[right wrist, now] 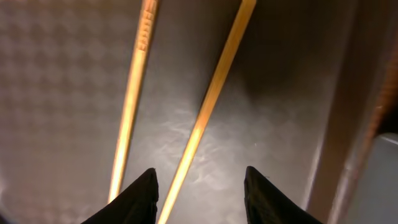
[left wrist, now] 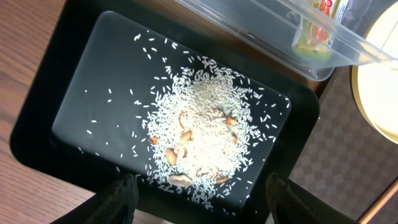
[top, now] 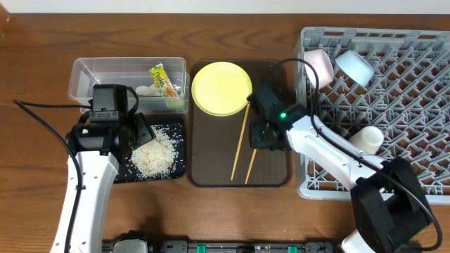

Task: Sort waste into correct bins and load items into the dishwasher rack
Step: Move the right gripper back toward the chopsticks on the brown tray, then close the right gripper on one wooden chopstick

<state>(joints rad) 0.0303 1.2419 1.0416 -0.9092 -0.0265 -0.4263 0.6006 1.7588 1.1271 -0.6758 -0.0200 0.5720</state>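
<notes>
Two wooden chopsticks (top: 240, 144) lie side by side on the brown serving tray (top: 271, 172) near the yellow plate (top: 221, 88). I hold the right gripper (right wrist: 199, 180) low over them, its fingers spread with one stick running between the tips. My left gripper (left wrist: 200, 193) hangs over the black tray (left wrist: 93, 81), fingers likewise apart above the heap of rice scraps (left wrist: 199, 134), while the snack wrapper (top: 163, 79) sits in the clear tub (top: 105, 70).

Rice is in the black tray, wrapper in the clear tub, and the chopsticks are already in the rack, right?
No: the chopsticks lie on the brown tray, not in the rack, as the overhead view shows. The rest holds.
</notes>
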